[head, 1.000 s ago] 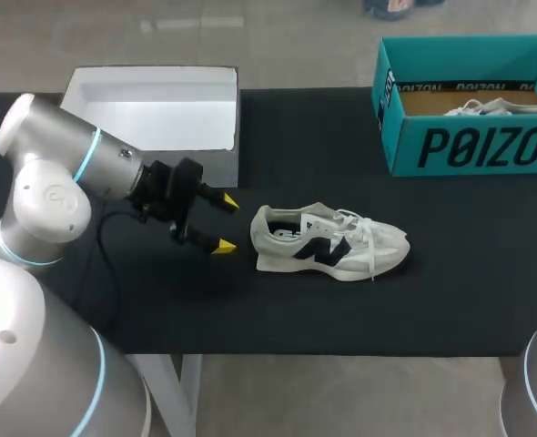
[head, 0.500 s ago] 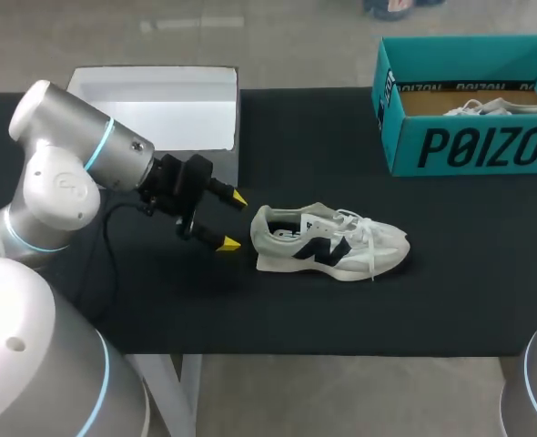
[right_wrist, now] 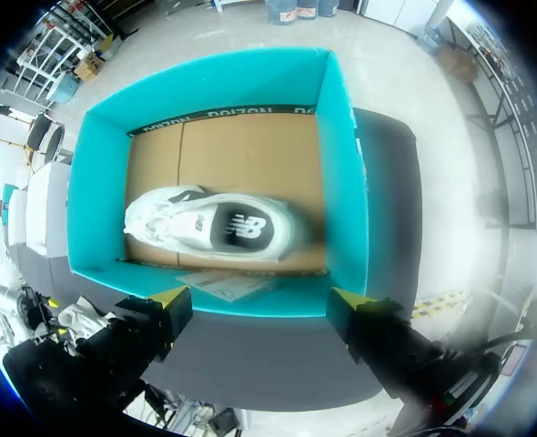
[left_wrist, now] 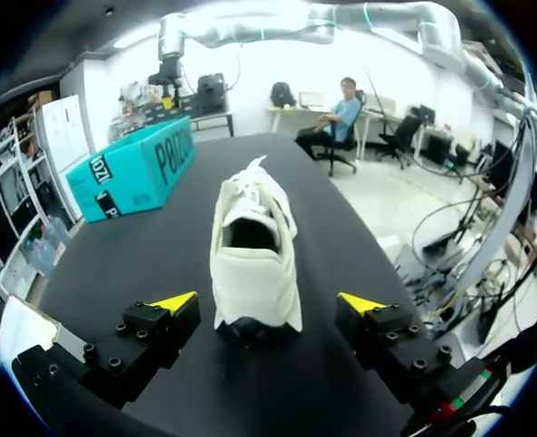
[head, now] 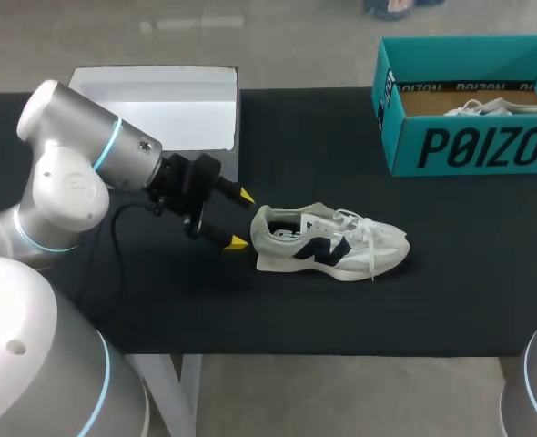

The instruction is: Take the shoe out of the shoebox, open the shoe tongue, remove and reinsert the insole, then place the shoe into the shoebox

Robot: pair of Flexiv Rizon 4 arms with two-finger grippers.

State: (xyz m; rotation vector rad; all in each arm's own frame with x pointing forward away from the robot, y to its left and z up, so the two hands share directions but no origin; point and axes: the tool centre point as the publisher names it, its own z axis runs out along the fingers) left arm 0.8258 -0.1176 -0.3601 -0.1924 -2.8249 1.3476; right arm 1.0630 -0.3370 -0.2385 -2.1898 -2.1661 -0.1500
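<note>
A white and grey shoe (head: 328, 244) with a dark logo stands upright on the black table (head: 450, 300), heel to the left. My left gripper (head: 240, 219) hangs open just left of the heel, one yellow tip on each side of it. In the left wrist view the shoe (left_wrist: 250, 255) points away from the open gripper (left_wrist: 268, 303), its heel right at the gap. The teal shoebox (head: 487, 146) stands at the back right with a second white shoe (head: 487, 106) inside. My right gripper (right_wrist: 258, 298) hovers open above that box (right_wrist: 341, 182), looking down on its shoe (right_wrist: 218, 226).
A white open box (head: 155, 109) sits at the back left, close behind my left arm (head: 77, 173). In the left wrist view the teal shoebox (left_wrist: 141, 168) stands beyond the shoe, off to one side.
My left gripper has moved right, closing in on the shoe's heel. The shoe, the boxes and the right arm have stayed put.
</note>
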